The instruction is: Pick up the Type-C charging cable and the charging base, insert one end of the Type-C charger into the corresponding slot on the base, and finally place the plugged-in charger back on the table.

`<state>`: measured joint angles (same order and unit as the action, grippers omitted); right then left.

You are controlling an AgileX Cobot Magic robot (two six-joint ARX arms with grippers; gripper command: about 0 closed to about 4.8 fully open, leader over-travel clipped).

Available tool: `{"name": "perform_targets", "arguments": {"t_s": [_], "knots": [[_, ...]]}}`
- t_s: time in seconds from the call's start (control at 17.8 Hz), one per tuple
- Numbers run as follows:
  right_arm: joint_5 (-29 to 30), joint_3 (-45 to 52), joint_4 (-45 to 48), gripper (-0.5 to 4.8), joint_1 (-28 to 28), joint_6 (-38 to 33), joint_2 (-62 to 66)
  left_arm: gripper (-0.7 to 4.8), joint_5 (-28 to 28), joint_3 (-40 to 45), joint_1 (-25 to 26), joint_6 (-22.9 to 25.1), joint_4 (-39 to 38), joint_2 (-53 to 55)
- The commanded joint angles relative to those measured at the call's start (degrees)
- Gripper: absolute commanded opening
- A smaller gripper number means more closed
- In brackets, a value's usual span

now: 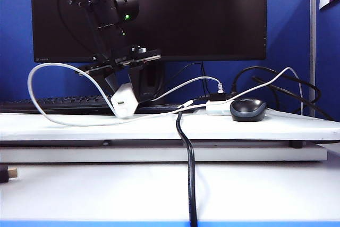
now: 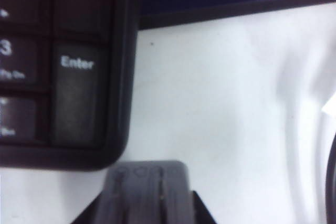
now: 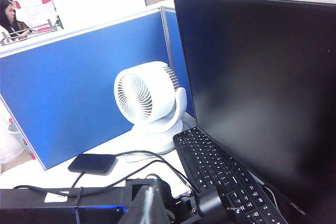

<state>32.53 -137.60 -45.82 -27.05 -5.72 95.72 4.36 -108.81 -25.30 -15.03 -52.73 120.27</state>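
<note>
While the left hand [image 1: 126,93] hangs low before the black keyboard [image 1: 64,102], the small white cube-shaped charging base [image 1: 123,106] tilts between its fingers, a corner on the wide white surface [image 1: 265,127]; whether they still clamp it I cannot tell. One long glossy white Type-C charging cable [image 1: 31,86] loops left from the base, then trails right past one dark mouse [image 1: 248,109]. One thick black cable [image 1: 187,147] crosses the rounded front edge.

Left wrist: the keyboard corner [image 2: 79,77] borders bare surface [image 2: 210,103] (open room there).

Right wrist: the right hand [image 3: 149,205], closed and empty, sits high beside one black monitor [image 3: 252,77] and one white fan [image 3: 149,100].
</note>
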Motion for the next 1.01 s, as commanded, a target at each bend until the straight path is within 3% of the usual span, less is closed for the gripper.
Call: {"name": "perform_targets", "arguments": {"t_s": [0.06, 0.28, 0.39, 0.51, 0.79, 1.01], "knots": [[-0.04, -0.26, 0.57, -0.01, -0.07, 0.17, -0.35, 2.31, -0.07, -0.39, -0.07, 0.04, 0.70, -0.39], [-0.04, -0.26, 0.57, -0.01, -0.07, 0.20, -0.35, 2.51, -0.13, -0.44, -0.07, 0.02, 1.09, -2.08], [-0.09, -0.26, 0.59, -0.01, -0.07, 0.20, -0.35, 2.07, -0.11, -0.44, -0.07, 0.04, 1.81, -3.96], [-1.44, -0.26, 0.59, -0.01, -0.07, 0.42, -0.35, -0.14, -0.13, -0.44, -0.07, 0.02, 1.77, -7.39], [-8.13, -0.26, -3.65, -0.01, -0.15, 0.90, -3.87, -0.05, 2.49, -0.44, -0.07, 0.04, 1.92, -21.81], [-16.11, -0.24, -15.76, -0.01, -0.17, 10.51, -12.79, -0.05, 1.88, -0.44, -0.07, 2.03, 3.80, -40.26]]}}
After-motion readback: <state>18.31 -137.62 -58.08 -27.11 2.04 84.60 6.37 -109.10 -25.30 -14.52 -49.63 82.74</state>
